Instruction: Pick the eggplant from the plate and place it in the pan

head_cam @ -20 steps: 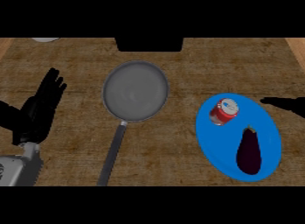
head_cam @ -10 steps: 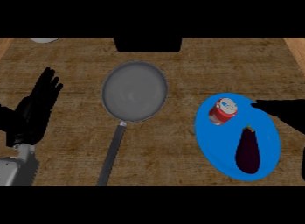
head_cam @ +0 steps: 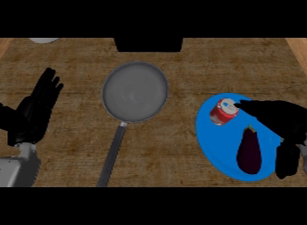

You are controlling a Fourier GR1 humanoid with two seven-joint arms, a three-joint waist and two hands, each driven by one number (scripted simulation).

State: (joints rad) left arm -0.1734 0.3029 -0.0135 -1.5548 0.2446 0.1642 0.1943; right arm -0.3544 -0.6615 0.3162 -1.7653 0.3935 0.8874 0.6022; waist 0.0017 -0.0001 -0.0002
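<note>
The left hand rests open near the counter's left edge, fingers straight and pointing up, much where it was a second ago; it plays no part yet. Right of it lies the pan, bowl toward the far edge and handle running back toward the near edge, unmoved and with nothing in it. Further right, by the counter's right edge, sits the blue plate, bearing a red can at its far end and the eggplant lengthwise along its near half, so the task's thing is not yet lifted. What has changed is the right hand: a second ago it hung off by the right edge, clear of the plate, and it has since swung in over the plate's right side, its fingers spread and relaxed, reaching toward the can and arched just above the eggplant's stem end. It holds nothing. I judge this the approach to the grasp; the hand must next lower and close round the eggplant without knocking the can close beside it.
</note>
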